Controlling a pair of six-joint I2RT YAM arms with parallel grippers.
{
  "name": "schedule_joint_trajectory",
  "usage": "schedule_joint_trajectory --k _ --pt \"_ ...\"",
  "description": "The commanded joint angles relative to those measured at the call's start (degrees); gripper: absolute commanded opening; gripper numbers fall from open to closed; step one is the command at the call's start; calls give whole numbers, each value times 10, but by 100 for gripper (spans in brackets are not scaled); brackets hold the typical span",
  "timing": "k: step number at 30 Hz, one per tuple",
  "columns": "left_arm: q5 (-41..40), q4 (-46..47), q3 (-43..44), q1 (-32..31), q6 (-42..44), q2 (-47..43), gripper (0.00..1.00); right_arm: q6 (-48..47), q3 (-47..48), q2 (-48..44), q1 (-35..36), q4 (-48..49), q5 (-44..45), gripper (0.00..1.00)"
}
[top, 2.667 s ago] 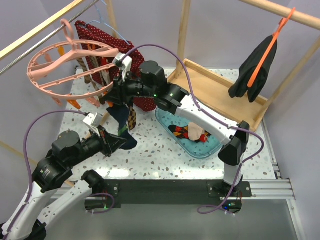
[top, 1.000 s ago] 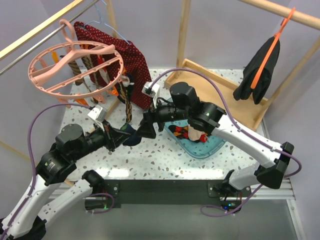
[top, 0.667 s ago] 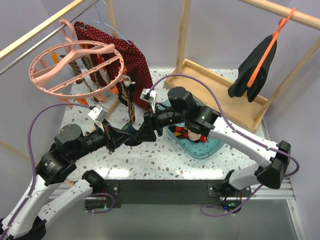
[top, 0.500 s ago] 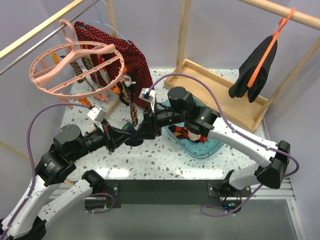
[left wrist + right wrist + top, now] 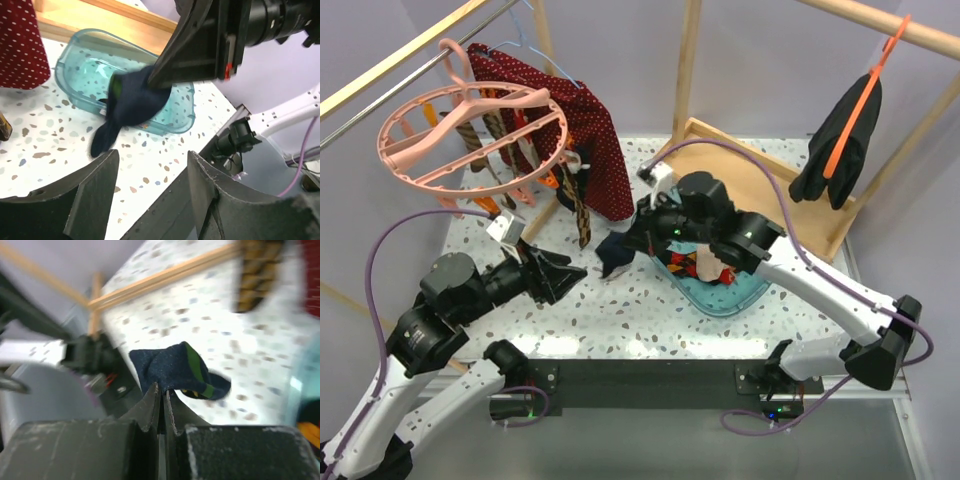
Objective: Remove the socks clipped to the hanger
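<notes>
**Right gripper pinching a navy sock, left gripper gaping empty**

The right gripper is clenching its fingers tight on the upper edge of a navy sock, which is showing a green stripe in the right wrist view. In the overhead view this sock is dangling near the middle of the frame, above the speckled table and just left of the teal bin. It is hanging well apart from the pink ring hanger at the upper left.

The left gripper is sitting lower left of the sock with its fingers spread wide and nothing between them. It is pointing toward the sock without touching it.

Several brown-and-tan socks are hanging from the clips along the hanger's lower rim, beside the red dotted cloth. More sock pieces, orange and dark, are lying inside the bin, partly hidden under the right arm.
</notes>
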Motion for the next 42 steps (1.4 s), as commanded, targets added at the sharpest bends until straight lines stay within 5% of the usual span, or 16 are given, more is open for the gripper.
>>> schedule_joint_trajectory --k 1,7,15,18,19,22,32,42 --pt "-38 12 20 1 4 -5 62 -32 3 -58 -58 -73 155 0" --pt "-78 0 27 0 5 -4 62 -79 17 -82 -109 -176 320 0" --pt "-107 -5 37 1 12 -4 62 -83 -39 -79 -136 -188 340 4" --pt "-111 -6 38 1 12 -7 62 -86 -51 -47 -139 -190 339 43" --pt "-112 -7 38 1 11 -8 62 -90 -47 -37 -138 -192 334 68" --pt "-121 -12 39 1 11 -11 62 -105 -19 9 -138 -181 310 89" --pt "-180 -23 45 1 -1 -53 61 -127 63 141 -65 58 158 92" --pt "-193 -20 41 0 -19 -59 60 -91 12 196 28 338 259 88"
